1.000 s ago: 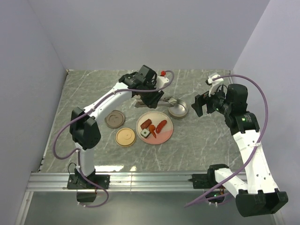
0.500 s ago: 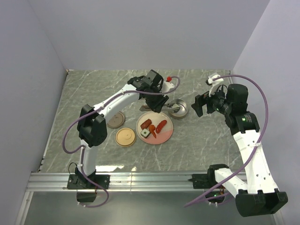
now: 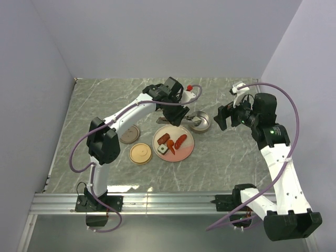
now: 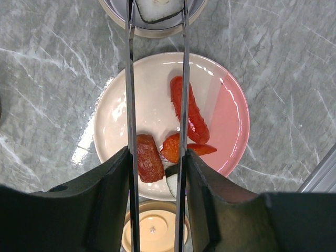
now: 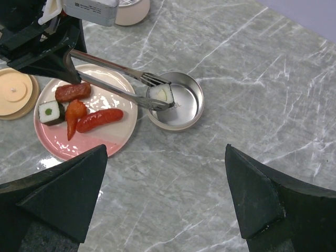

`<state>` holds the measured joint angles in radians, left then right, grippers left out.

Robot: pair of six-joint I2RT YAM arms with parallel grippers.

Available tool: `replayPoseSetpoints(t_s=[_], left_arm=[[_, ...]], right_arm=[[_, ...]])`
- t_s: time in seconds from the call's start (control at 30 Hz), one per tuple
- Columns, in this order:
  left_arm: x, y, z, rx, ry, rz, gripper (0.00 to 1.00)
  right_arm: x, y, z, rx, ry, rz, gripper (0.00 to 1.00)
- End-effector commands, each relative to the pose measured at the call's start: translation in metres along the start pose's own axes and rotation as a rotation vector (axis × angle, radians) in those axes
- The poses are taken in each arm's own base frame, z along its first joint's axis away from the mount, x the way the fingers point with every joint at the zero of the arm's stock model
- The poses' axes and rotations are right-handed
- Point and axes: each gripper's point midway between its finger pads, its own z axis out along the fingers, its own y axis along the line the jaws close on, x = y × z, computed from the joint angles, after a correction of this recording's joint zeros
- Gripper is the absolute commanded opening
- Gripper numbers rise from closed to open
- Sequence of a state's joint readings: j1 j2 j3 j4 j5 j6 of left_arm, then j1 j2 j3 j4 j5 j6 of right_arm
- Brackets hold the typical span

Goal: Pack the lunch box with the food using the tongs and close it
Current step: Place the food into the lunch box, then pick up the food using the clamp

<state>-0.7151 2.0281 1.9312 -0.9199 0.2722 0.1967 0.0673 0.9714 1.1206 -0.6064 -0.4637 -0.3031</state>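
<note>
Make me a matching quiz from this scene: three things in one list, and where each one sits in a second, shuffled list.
1 white rice sushi piece
2 long red sausage
3 round cream lid

A on the pink-and-cream plate
B on the grey marble table
C between the tips of the slim silver tongs, over the round metal tin

Pairs: 1-C, 2-A, 3-B

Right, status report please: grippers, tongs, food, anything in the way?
Left gripper shut on tongs; right gripper open, empty. Sushi piece between tong tips over steel box. Nothing blocking.
</note>
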Motion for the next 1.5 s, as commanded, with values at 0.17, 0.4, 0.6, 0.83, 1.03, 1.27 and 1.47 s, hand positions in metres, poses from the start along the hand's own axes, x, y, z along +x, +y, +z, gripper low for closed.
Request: replayPoseSetpoints(t_s=[0.17, 0.4, 0.6, 0.83, 1.03, 1.27, 1.47], left_arm=[[-0.018, -0.004, -0.018, -0.009, -0.052, 0.035, 0.48], [-0.019, -0.003, -0.020, -0.019, -0.055, 0.039, 0.56], [-0.023, -0.003, -0.026, -0.021, -0.068, 0.037, 0.57], [-0.036, -0.010, -0.066, -0.015, -0.136, 0.034, 0.56], [0.000, -0.015, -0.098, 0.004, -0.102, 0.021, 0.55], [0.071, -0.033, -0.126, 0.000, -0.029, -0.003, 0.56], [0.131, -0.043, -0.134, -0.037, 0.029, -0.031, 0.56]], right_arm=[[-0.023, -0.005, -0.003, 0.004, -0.045, -0.018, 1.00], [-0.026, -0.005, -0.002, 0.001, -0.046, -0.018, 1.00], [-0.027, -0.006, -0.003, 0.004, -0.049, -0.026, 1.00], [-0.028, -0.007, -0.001, 0.001, -0.040, -0.025, 1.00], [-0.028, -0.007, -0.001, 0.001, -0.034, -0.025, 1.00], [-0.023, -0.009, -0.001, 0.005, -0.009, -0.022, 1.00], [-0.020, -0.008, -0.004, 0.009, 0.010, -0.020, 1.00]])
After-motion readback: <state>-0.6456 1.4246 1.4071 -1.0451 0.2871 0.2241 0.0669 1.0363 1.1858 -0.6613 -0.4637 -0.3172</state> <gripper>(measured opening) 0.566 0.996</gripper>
